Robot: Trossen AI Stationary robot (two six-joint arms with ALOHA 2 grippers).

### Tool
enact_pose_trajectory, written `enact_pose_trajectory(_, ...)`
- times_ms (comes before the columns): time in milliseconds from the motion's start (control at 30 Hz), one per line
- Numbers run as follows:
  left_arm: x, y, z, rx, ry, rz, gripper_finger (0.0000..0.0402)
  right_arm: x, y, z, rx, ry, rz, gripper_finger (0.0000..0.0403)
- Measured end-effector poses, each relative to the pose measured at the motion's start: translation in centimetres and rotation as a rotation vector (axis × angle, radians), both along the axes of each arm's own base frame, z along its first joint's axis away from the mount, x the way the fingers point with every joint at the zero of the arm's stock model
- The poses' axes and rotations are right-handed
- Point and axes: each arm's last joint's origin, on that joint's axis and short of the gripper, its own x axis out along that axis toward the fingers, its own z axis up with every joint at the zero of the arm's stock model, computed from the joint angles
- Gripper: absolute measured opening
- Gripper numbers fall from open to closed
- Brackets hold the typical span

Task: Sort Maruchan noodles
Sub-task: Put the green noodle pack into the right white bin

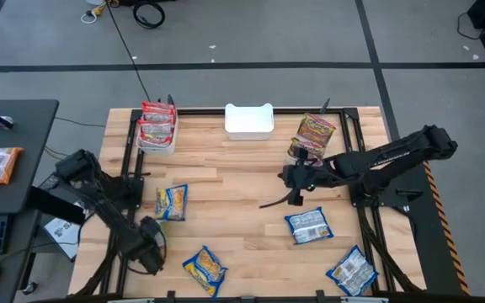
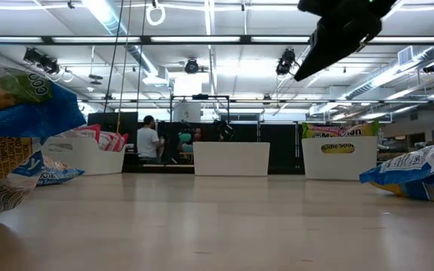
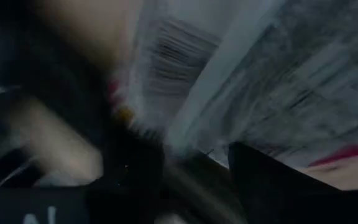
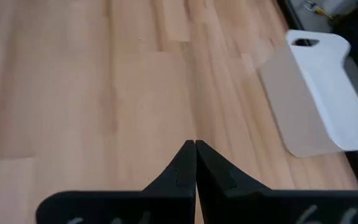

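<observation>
Fingers on the right gripper (image 4: 195, 163) are pinched shut on nothing, hovering mid-bench (image 1: 242, 181); left fingers (image 1: 150, 252) are about half open, though whether they hold anything can't be read. Blue noodle packets (image 1: 308, 225) lie loose nearby, others already binned (image 1: 157, 139). Risk: closed fingers just shove a crinkly packet.

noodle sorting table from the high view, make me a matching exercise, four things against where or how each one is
Things:
1. middle white bin
2. left white bin
3. right tool
4. blue-yellow packet

Places or states:
A. holds red-orange packets
B. lies flat on the wood, in front of the right arm
C. shut, empty, above the table's middle
D. has no packets in it

Pairs: 1-D, 2-A, 3-C, 4-B
</observation>
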Motion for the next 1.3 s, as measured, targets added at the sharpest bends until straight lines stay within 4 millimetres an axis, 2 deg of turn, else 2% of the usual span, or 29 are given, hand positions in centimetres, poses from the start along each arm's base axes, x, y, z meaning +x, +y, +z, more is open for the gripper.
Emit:
enact_pose_trajectory(100,0.6,1.0,-1.3,-0.025,-0.041,0.01,0.0187,-0.3,0.8,0.2,0.02,-0.006,0.046,0.0005)
enact_pose_trajectory(267,2.8,2.3,-1.2,0.029,-0.172,-0.043,0.0187,-0.5,1.6,0.5,0.024,-0.026,0.089,0.0005)
enact_pose_trajectory(433,6.9,3.5,-0.2,0.077,-0.397,-0.13,0.0187,-0.2,2.1,0.5,0.048,-0.031,0.18,0.0005)
enact_pose_trajectory(600,11.3,5.3,-0.2,0.061,-0.661,-0.175,0.0187,0.4,2.6,0.7,0.084,-0.079,0.251,0.0005)
enact_pose_trajectory(767,13.9,7.8,-1.3,0.064,-0.678,-0.222,0.0187,0.9,3.0,0.4,0.108,-0.086,0.262,0.0008)
enact_pose_trajectory(867,15.6,8.9,-1.7,0.098,-0.762,-0.237,0.0187,1.1,3.6,-0.2,0.136,-0.07,0.253,0.0008)
enact_pose_trajectory(1033,17.8,10.0,-1.4,0.151,-0.958,-0.251,0.0187,2.1,5.9,-2.0,0.143,-0.05,0.301,0.0007)
enact_pose_trajectory(1200,19.5,11.5,-1.2,0.196,-1.071,-0.224,0.0187,3.9,8.8,-4.6,0.141,-0.083,0.365,0.0007)
enact_pose_trajectory(1300,20.1,12.0,-1.7,0.2,-1.097,-0.254,0.0187,5.1,10.0,-6.5,0.106,-0.121,0.317,0.0008)
